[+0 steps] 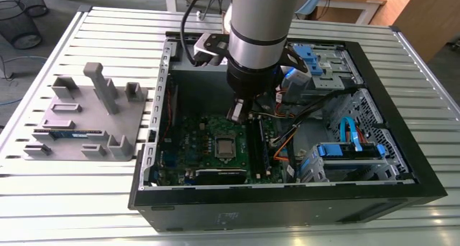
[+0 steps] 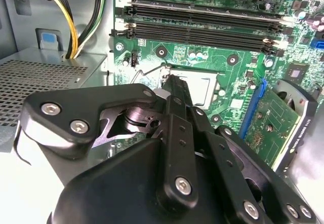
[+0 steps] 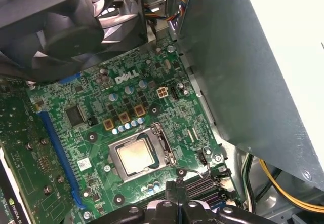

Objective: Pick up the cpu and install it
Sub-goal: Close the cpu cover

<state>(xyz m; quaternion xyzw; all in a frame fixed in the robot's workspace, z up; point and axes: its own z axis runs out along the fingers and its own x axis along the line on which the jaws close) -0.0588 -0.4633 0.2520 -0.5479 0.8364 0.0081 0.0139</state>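
The cpu (image 1: 225, 146) lies flat in the socket on the green motherboard (image 1: 190, 135) inside the open computer case. In the first wrist view its silvery top (image 3: 135, 154) shows square in the metal socket frame (image 3: 164, 145). My gripper (image 1: 237, 110) hangs above the board, just behind the socket and not touching the cpu. Its black fingers are pressed together with nothing between them in both wrist views (image 3: 175, 185) (image 2: 174, 79). In the second wrist view the fingers cover part of the cpu (image 2: 202, 88).
A grey holder (image 1: 86, 122) carrying a memory stick (image 1: 68, 133) stands on the slatted table at the exterior view's left. Case walls (image 1: 287, 203), a fan (image 3: 66, 26), cables (image 1: 287, 133), blue drive bays (image 1: 348, 149) and memory slots (image 2: 202, 26) crowd the socket.
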